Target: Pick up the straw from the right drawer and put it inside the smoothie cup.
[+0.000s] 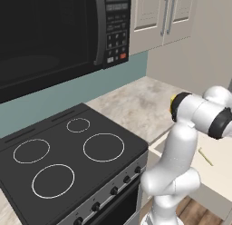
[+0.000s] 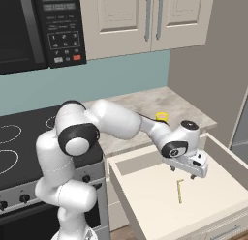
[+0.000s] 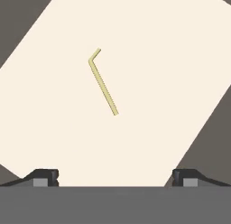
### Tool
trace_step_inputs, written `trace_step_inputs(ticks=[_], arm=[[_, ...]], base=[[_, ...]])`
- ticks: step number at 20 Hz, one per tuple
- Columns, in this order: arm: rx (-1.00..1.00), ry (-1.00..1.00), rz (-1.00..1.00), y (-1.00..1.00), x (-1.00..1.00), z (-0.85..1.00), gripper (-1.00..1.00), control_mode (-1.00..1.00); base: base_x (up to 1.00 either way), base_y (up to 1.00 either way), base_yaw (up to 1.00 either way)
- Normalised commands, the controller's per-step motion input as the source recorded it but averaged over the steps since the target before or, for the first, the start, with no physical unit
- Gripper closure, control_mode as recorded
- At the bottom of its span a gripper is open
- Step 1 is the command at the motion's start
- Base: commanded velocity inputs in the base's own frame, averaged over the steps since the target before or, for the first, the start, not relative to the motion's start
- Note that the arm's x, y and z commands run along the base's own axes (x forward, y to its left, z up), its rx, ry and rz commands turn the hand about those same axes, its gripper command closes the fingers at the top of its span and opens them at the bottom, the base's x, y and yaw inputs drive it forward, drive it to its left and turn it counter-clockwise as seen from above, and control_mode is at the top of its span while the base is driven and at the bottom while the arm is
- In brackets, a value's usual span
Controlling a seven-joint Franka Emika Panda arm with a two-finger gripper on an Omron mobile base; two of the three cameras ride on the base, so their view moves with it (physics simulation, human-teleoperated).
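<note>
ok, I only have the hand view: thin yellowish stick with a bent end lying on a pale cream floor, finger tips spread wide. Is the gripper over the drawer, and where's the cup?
Observer: Yes. In the right base view the two-finger gripper hangs above the open pale cream drawer, clear of the thin yellowish straw lying flat on its floor.
Operator: Cup?
Observer: The small bright yellow cup stands on the speckled grey counter behind the drawer, just past the white forearm.
Operator: Anything beside the drawer?
Observer: A black stovetop with white burner rings sits to its left, as the left base view shows.
</note>
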Motion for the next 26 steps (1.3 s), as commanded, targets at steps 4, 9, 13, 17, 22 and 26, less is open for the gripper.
trace_step_inputs(ticks=[4,9,13,17,22,26], arm=[[0.0,0.04,0.04,0.0,0.18,-0.42,-1.0,-1.0],[0.01,0.04,0.03,0.0,0.38,-0.31,-1.0,-1.0],[0.0,0.0,0.02,0.0,0.31,-0.34,-1.0,-1.0],[0.0,0.01,0.04,0.0,0.22,-0.25,-1.0,-1.0],[0.0,0.02,0.05,0.0,0.03,-0.44,-1.0,-1.0],[0.0,0.04,0.04,0.0,0.09,-0.4,-1.0,-1.0]], base=[[0.0,0.0,0.0],[0.0,0.0,0.0],[0.0,0.0,0.0],[0.0,0.0,0.0],[0.0,0.0,0.0],[0.0,0.0,0.0]])
